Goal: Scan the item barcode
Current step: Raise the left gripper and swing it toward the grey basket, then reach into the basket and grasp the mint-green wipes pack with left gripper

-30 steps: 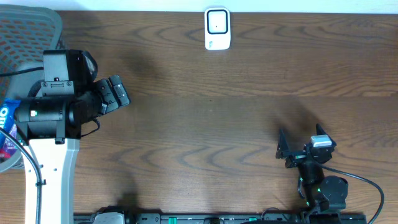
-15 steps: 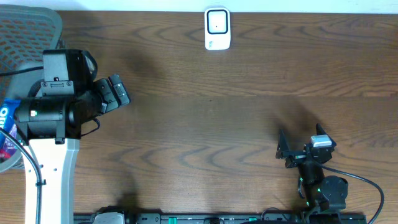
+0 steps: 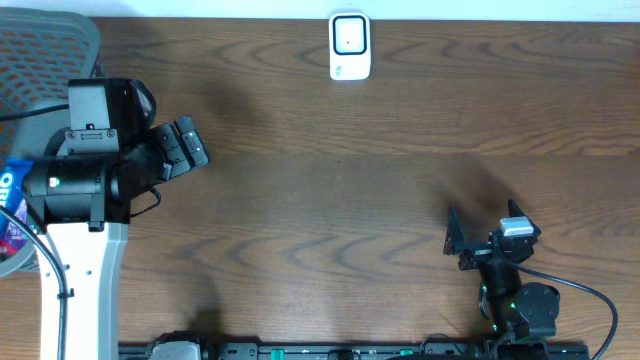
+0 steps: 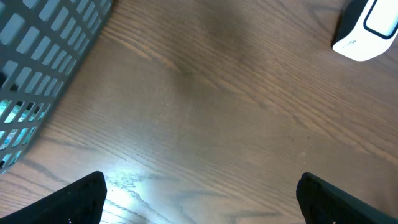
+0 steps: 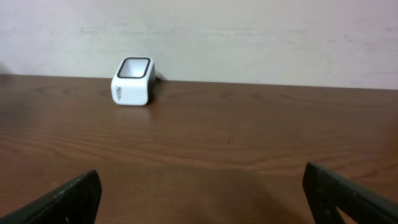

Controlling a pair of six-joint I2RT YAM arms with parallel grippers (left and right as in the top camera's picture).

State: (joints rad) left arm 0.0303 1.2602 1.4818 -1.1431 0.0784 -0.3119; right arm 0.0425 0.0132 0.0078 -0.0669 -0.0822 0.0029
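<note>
I count two arms, one scanner, one basket and one packet. The left gripper (image 3: pixel 186 150) (image 4: pixel 199 196) hangs over bare wood with its black fingers spread as wide as they go and nothing between them. The right gripper (image 3: pixel 483 230) (image 5: pixel 202 193) is equally wide and holds nothing. The single white box-shaped barcode scanner (image 3: pixel 349 46) (image 4: pixel 367 28) (image 5: pixel 132 81) stands at the far edge of the table, its dark-rimmed pale window facing up. The one blue printed packet (image 3: pixel 8 205) lies at the far left, partly covered by the left arm. I cannot tell whether it sits inside the grey plastic mesh basket (image 3: pixel 45 45) (image 4: pixel 43 68) there. The dark brown wood-grain table (image 3: pixel 350 180) runs back to a pale plaster wall (image 5: pixel 249 37)
</note>
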